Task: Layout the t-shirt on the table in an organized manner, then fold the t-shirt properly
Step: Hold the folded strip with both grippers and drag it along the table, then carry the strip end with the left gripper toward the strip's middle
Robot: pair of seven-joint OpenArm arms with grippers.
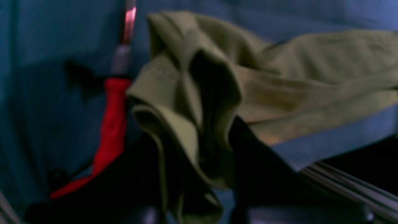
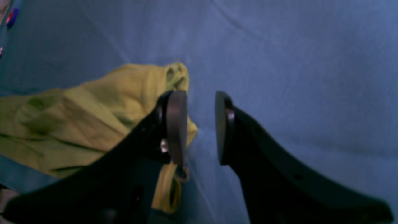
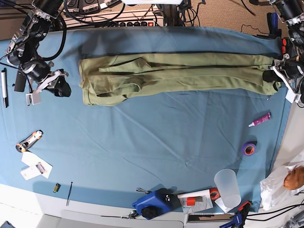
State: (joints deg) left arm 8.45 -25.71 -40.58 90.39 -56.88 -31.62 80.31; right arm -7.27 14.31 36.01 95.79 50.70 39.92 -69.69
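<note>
Workshop: tape roll [image 3: 248,148], cables, scattered tools.

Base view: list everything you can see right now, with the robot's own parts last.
t-shirt: one, olive green, stretched in a long band across the far half of the table.
table: one, teal-blue cover.
tube: one, pink and white, right side.
tape roll: one, purple, right side.
cup: one, clear, near edge.
blue tool: one, near edge.
knife: one, orange and grey, left side.
pen: one, black, far left.
left hand: shut on the t-shirt's right end.
right hand: open, beside the t-shirt's left end, holding nothing.
</note>
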